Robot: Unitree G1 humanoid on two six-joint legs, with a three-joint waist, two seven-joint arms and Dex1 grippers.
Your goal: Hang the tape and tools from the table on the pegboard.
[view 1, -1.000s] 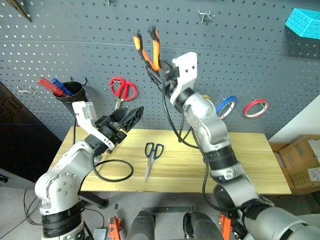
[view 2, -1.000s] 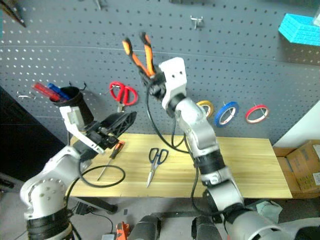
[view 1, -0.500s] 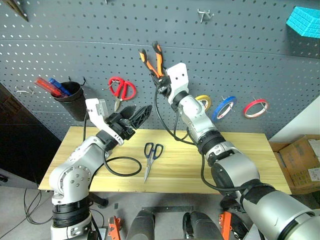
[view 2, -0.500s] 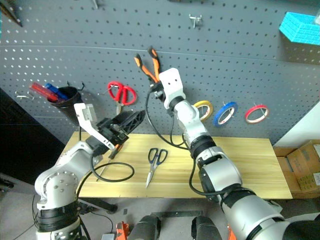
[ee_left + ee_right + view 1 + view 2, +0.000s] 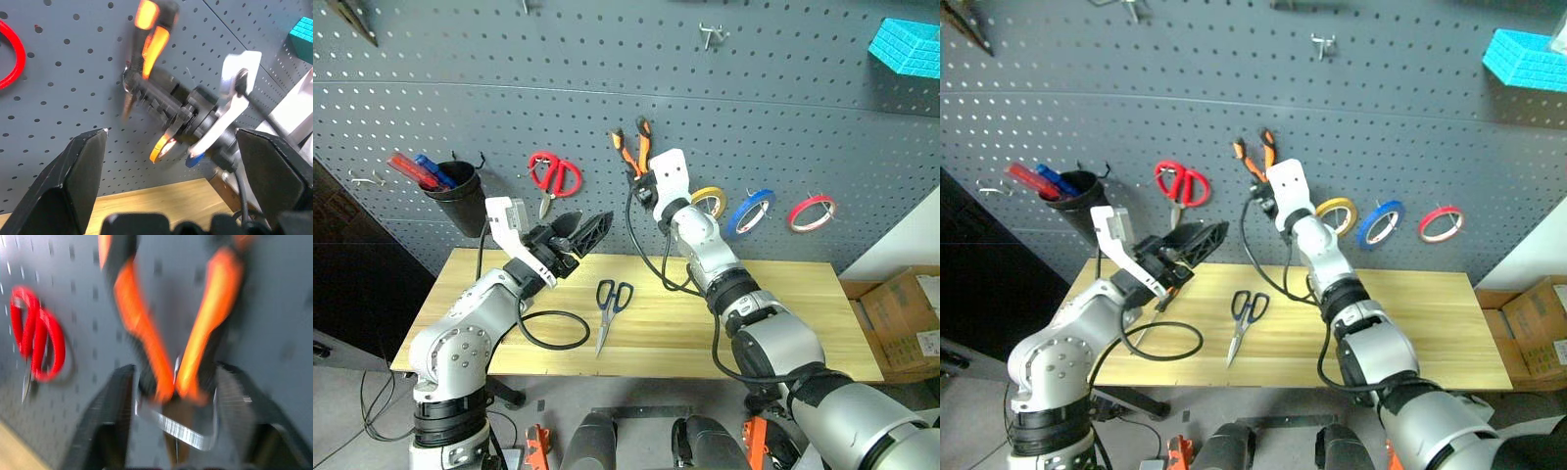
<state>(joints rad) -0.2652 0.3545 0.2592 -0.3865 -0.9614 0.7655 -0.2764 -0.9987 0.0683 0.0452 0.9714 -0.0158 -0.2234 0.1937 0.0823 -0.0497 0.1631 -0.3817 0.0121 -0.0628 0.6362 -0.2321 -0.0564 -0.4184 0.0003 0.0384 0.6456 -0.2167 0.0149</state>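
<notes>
Pegboard (image 5: pixel 803 88) spans the background; table (image 5: pixel 803 323) sits below it. Right tool (image 5: pixel 176 396) is at the board, fingers flanking the orange-and-black pliers (image 5: pixel 636 147) near the pivot, handles pointing to 12 o'clock; they are slackening. Left tool (image 5: pixel 592 227) hangs wide and empty above the table's 9 o'clock end. Blue tape (image 5: pixel 751 210) already hangs at 3 o'clock of the pliers, between yellow and red rolls. Blue-handled scissors (image 5: pixel 610 305) and the small orange-handled tool (image 5: pixel 1157 304) lie on the table. Judgement: hanging pliers. Confirm they rest on a hook before withdrawing; back straight away from the board, avoiding the handles.
</notes>
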